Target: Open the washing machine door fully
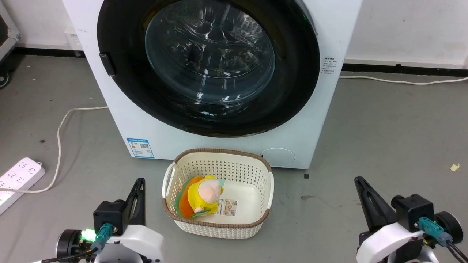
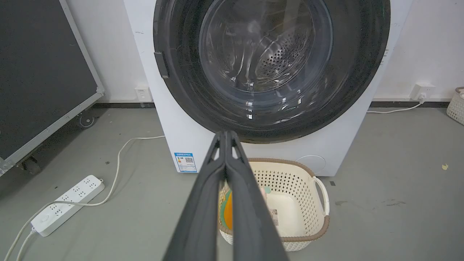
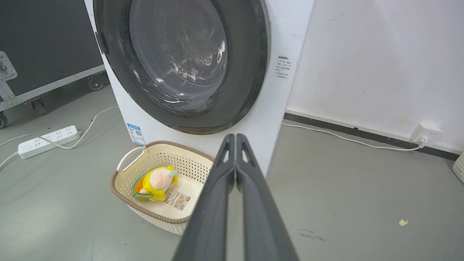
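My left claw (image 1: 140, 180) and right claw (image 1: 358, 179) rest closed and empty, flanking the basket (image 1: 219, 150), because the door (image 1: 208, 65) sits shut, ungrasped.

This looks like a test room or a workshop, not a home. A washing machine (image 1: 120, 120) stands alone on a bare grey floor (image 1: 384, 128) against a plain white wall (image 3: 362, 54). A power strip (image 1: 18, 179) lies loose on the floor, and a black wheeled transport case (image 2: 40, 72) with metal edges is nearby.
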